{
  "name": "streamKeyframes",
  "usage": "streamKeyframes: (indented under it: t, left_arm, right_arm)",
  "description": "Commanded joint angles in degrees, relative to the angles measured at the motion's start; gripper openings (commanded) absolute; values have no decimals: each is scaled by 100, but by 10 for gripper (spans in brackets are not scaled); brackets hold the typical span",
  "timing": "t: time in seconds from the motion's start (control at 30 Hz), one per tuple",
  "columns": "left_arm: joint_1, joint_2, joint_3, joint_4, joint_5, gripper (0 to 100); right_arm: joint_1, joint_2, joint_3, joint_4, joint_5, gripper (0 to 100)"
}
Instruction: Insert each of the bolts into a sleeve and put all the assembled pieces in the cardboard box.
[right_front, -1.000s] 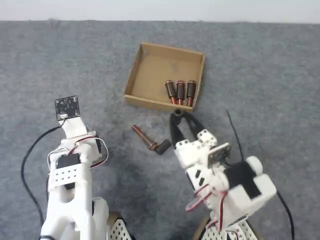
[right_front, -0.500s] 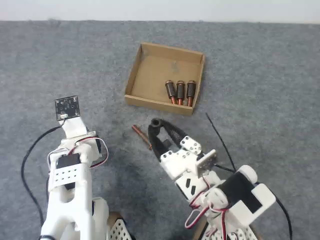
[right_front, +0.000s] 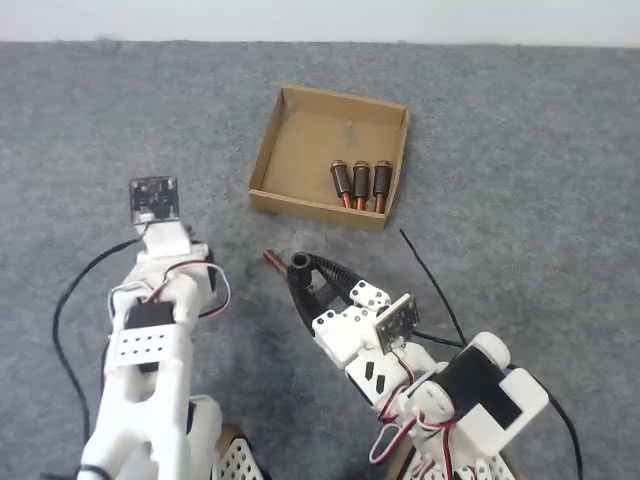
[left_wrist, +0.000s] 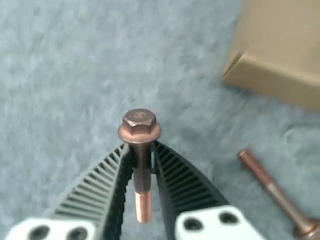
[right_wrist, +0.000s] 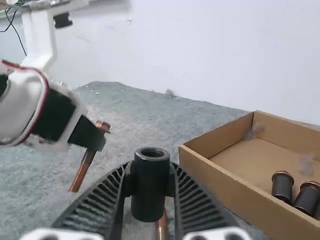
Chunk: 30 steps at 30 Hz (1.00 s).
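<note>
My left gripper (left_wrist: 141, 147) is shut on a copper bolt (left_wrist: 139, 126), head up and threaded end down between the fingers. Upright in my shut right gripper (right_wrist: 150, 172) is a black sleeve (right_wrist: 150, 186); the high view shows that sleeve (right_front: 298, 264) just in front of the cardboard box (right_front: 268, 150). The held bolt (right_wrist: 86, 165) hangs well to the left of the sleeve. Another bolt (right_front: 272, 258) lies on the carpet, partly hidden under the right gripper (right_front: 300, 277). Three assembled pieces (right_front: 360, 183) lie in the box.
Grey carpet covers the whole table. The left arm (right_front: 150, 330) stands at the near left, the right arm (right_front: 440, 380) at the near right. The box's near corner (left_wrist: 245, 67) is close to the loose bolt (left_wrist: 267, 182). A black cable (right_front: 430, 280) trails beside the right arm.
The right arm has swung left with the sleeve in its gripper, from near the box's front wall to above the loose bolt. The left arm has shifted slightly right and farther from the near edge.
</note>
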Motion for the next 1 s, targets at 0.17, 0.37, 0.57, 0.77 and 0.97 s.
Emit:
streamKeyframes:
  t: [0.17, 0.37, 0.57, 0.77, 0.97]
  left_arm:
    - [712, -281, -1024, -149, -9, 12]
    - [1204, -281, -1349, -149, -9, 12]
    - [1679, -290, -1631, -149, -9, 12]
    - [2022, -1002, -1473, -132, 360, 12]
    - [2040, -2576, -778, -158, 1090, 12]
  right_arm:
    - [22, -259, 123, 321, 70, 7]
    - [22, -268, 97, 330, 70, 7]
    - [22, -268, 97, 330, 70, 7]
    - [22, -268, 97, 330, 70, 7]
    - [22, -268, 123, 312, 70, 7]
